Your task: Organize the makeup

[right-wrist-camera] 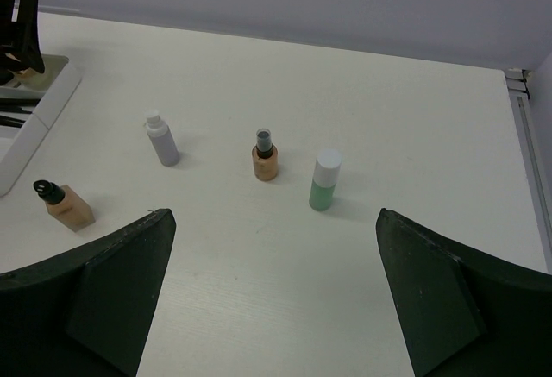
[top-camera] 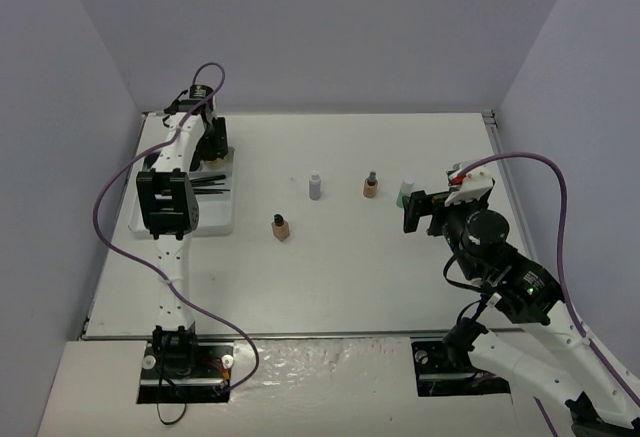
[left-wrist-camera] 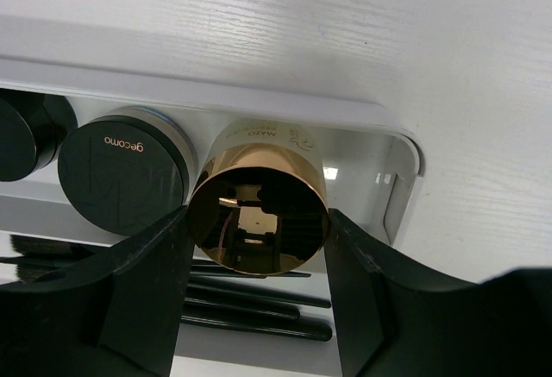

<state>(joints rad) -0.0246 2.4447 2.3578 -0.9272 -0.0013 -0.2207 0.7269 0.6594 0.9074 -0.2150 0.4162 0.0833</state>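
Observation:
My left gripper (left-wrist-camera: pixel 259 248) is shut on a shiny tan round compact (left-wrist-camera: pixel 259 217), one black finger against each side of it. It holds the compact over the far end of the white tray (left-wrist-camera: pixel 259 105), beside a black round pot (left-wrist-camera: pixel 121 174); thin black brushes (left-wrist-camera: pixel 259 308) lie in the slot below. A beige bottle (right-wrist-camera: pixel 65 204), a grey bottle (right-wrist-camera: pixel 161 140), a small brown bottle (right-wrist-camera: pixel 265 157) and a green-white bottle (right-wrist-camera: pixel 324 181) stand upright on the table. My right gripper (right-wrist-camera: pixel 274 215) hangs open high above the table, well away from the green-white bottle (top-camera: pixel 407 192), nothing between its fingers.
The tray (top-camera: pixel 215 225) lies at the table's left side under the left arm (top-camera: pixel 167 202). A second black pot (left-wrist-camera: pixel 21 135) sits further along the same tray row. Purple walls close the back and sides; a metal rail (right-wrist-camera: pixel 533 135) runs along the table's right edge.

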